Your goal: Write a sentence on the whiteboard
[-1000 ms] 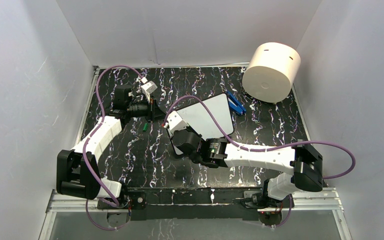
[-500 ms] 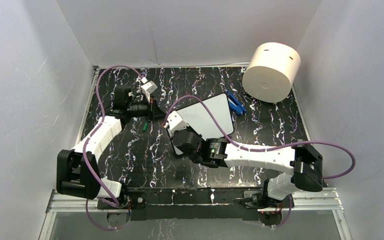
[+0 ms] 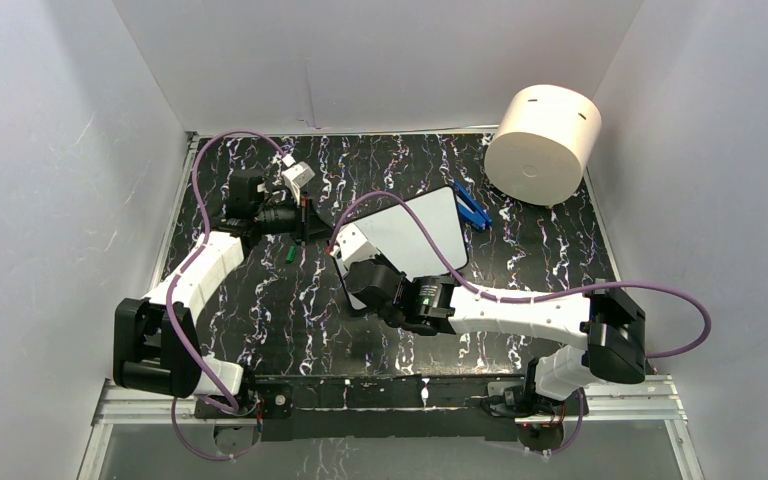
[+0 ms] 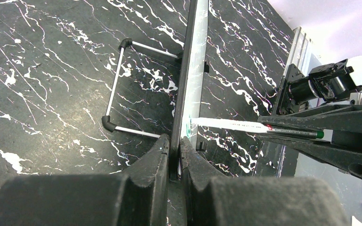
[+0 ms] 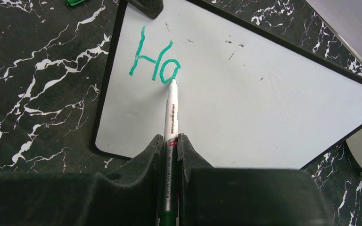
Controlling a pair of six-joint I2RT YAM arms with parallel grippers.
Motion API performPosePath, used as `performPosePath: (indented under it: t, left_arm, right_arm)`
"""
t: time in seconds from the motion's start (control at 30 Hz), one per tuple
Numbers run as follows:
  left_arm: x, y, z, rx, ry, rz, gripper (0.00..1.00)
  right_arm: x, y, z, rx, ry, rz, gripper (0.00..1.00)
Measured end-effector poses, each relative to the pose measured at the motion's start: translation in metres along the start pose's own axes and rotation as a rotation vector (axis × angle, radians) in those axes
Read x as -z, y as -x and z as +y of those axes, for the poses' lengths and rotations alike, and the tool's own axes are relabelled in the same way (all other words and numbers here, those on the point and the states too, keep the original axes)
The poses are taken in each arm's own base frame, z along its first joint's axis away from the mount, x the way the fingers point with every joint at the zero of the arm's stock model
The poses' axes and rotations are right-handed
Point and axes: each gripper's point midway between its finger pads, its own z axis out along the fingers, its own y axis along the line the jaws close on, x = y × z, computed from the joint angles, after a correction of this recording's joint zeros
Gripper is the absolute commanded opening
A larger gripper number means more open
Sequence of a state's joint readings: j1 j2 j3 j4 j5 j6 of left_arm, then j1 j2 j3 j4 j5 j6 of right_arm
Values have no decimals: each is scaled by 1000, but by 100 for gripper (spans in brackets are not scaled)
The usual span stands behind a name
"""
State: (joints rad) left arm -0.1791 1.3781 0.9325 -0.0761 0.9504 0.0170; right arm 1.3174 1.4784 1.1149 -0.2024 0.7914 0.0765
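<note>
Left wrist: left gripper (image 4: 175, 146) clamped tight on whiteboard (image 4: 193, 70) edge, mid-table (image 4: 52, 70). Right wrist: sentence (image 5: 153, 61), "Ha" only, board's upper-left; marker (image 5: 172, 110) tip at the "a", pinched in closed right gripper (image 5: 169, 141). Nearly all lettering outstanding.

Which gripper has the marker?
The right gripper, shut on the white marker, whose tip touches the whiteboard at the green letters "Ha". The left gripper pinches the whiteboard's edge instead.
</note>
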Motion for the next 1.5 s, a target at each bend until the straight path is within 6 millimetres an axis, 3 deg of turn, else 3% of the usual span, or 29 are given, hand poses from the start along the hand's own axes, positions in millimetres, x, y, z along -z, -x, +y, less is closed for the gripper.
performPosePath:
  t: [0.73, 1.17, 1.5]
  left_arm:
    - [0, 1, 0, 1, -4, 1, 0]
    - [0, 1, 0, 2, -4, 1, 0]
    - [0, 1, 0, 2, -5, 1, 0]
  right_arm:
    - [4, -8, -8, 1, -16, 5, 0]
    - [8, 12, -15, -38, -17, -71, 0]
    - [4, 11, -18, -34, -26, -65, 0]
